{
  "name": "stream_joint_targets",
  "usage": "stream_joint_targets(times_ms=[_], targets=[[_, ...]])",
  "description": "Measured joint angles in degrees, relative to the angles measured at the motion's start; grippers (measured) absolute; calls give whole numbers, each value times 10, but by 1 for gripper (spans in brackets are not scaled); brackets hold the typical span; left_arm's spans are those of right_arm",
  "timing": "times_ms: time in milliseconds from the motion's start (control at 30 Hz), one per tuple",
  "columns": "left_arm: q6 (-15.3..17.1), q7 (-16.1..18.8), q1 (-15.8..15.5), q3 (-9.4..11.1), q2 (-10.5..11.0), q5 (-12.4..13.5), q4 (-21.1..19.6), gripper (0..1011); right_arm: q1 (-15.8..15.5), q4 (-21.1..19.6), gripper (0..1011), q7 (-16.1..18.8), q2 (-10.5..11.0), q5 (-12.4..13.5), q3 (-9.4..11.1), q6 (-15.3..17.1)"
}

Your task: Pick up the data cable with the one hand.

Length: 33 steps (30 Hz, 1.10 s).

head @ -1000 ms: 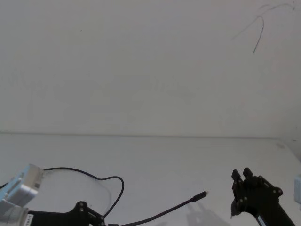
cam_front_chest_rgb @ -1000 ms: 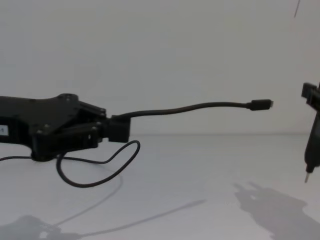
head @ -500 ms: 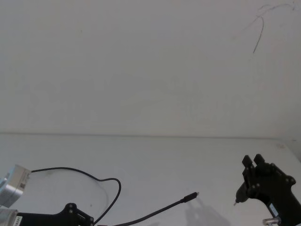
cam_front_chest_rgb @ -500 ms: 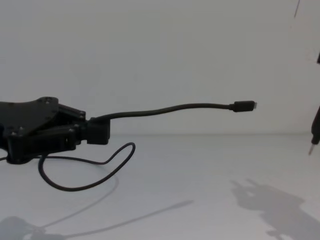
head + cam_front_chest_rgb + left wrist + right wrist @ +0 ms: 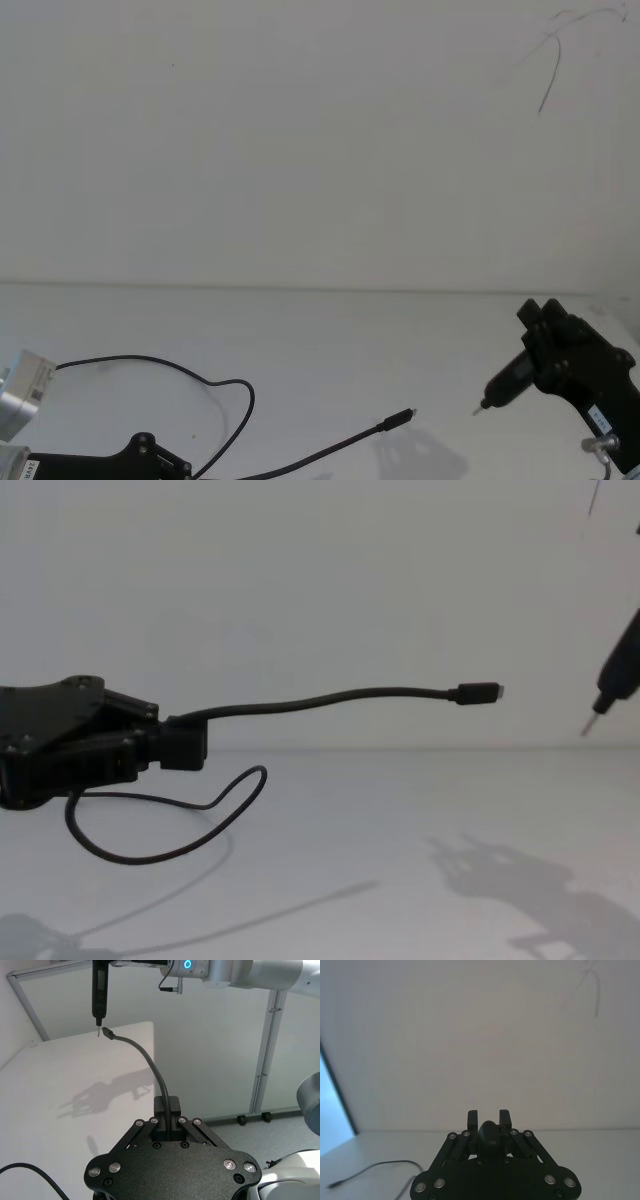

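Black cable: light, floppy; stiffer at the sleeve, best held there.
Left claw: clenched on cord, above desk.
Right claw: grasping pen tool.

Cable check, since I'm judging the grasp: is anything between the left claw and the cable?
Nothing visible: the left claw is shut on the cable, holding it clear of the table. The right claw holds a pen tool beyond the plug.

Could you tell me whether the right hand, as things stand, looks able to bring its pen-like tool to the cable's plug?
Probably yes: the plug is held in open air by the left hand, and nothing lies between it and the right hand's tool.
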Motion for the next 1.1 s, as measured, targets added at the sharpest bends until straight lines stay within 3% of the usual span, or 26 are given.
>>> stream_joint_targets(times_ms=[400, 733, 1100], targets=[[-1, -2, 1, -1, 1, -2, 1, 42, 25, -10, 251, 46, 3, 76, -7, 45], [-1, -2, 1, -1, 2, -3, 2, 42, 37, -13, 251, 67, 7, 111, -14, 64], [-1, -3, 1, -1, 2, -3, 2, 42, 41, -14, 251, 74, 15, 126, -13, 70]])
